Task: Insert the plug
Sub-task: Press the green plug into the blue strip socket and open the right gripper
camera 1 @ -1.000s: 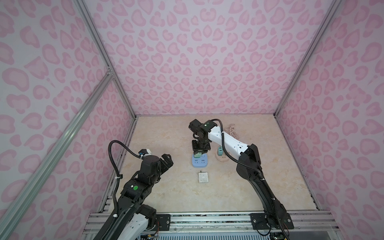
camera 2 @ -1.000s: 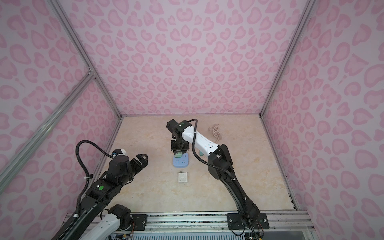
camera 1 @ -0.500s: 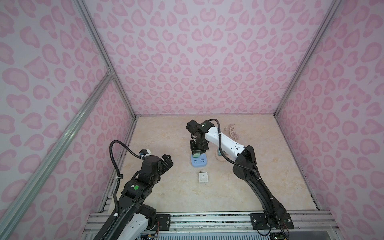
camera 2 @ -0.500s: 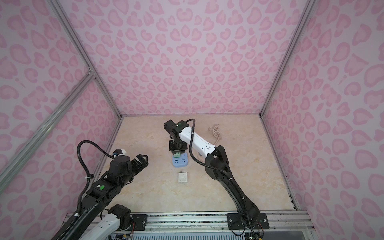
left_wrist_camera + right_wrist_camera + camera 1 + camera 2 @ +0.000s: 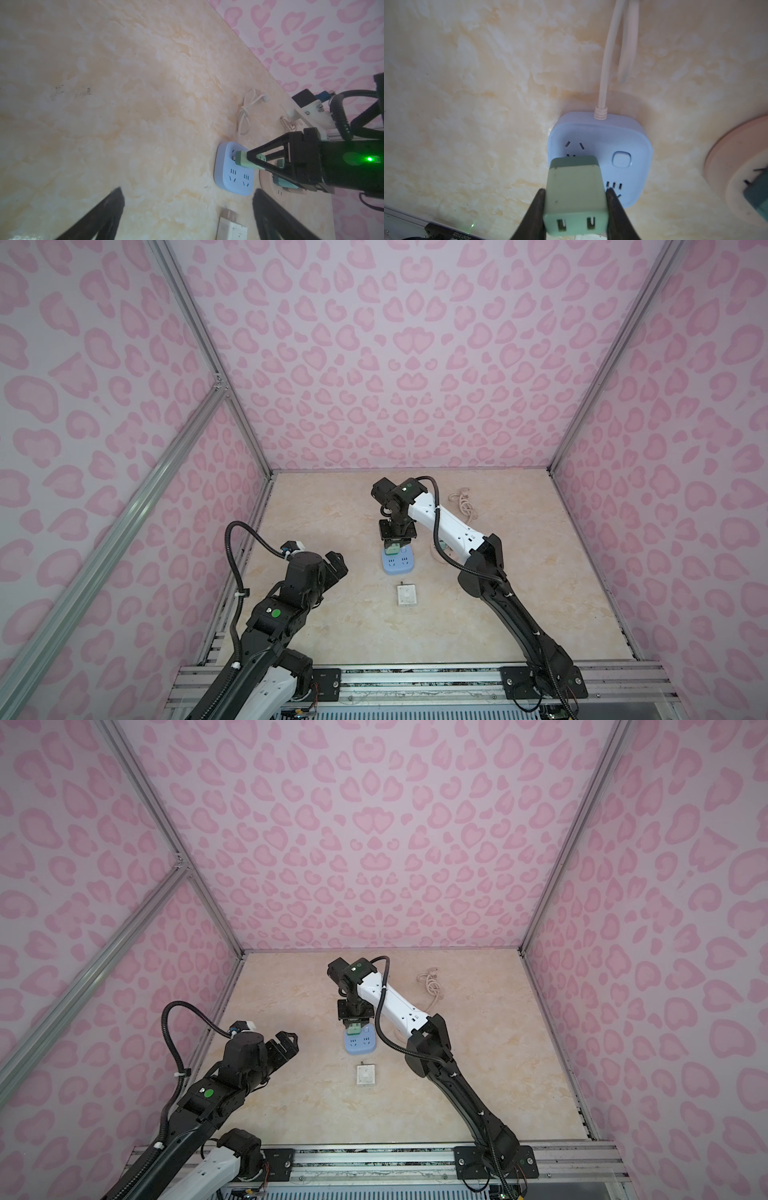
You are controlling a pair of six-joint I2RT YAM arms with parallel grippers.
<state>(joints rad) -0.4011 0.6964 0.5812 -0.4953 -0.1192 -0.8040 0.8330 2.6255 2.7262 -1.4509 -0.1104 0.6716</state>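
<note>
Pale green plug [image 5: 575,187]: pinched by its sides in the right gripper [image 5: 575,194], pin end aimed down at the blue socket block [image 5: 629,143]. The back end, with two slots, faces the wrist camera.
Blue socket block: lies flat near the middle of the beige marble-look table [image 5: 332,510] in both top views. Its white cord [image 5: 600,112] leaves toward 12 o'clock and ends in a knotted coil at about 1 o'clock.
Plug position: over the 11 o'clock part of the block's face. In the left wrist view its nose meets the face with a thin gap showing, so it does not look fully seated.
Right gripper: narrow, clamped on the plug.
Left gripper [image 5: 336,568]: jaws spread wide and holding nothing, at 9 o'clock of the block and well apart from it.
White square plate [image 5: 406,595]: flat on the table at 6 o'clock of the block, near but not touching.
Pink round socket [image 5: 716,158]: just beside the block at about 3 o'clock, with a darker plug [image 5: 758,193] in it. The right arm mostly hides it in the top views.
Done so far: the plug is gripped, carried over and lined up with an outlet.
Left to do, by my reading: press straight down until the body sits flush, then release.
</note>
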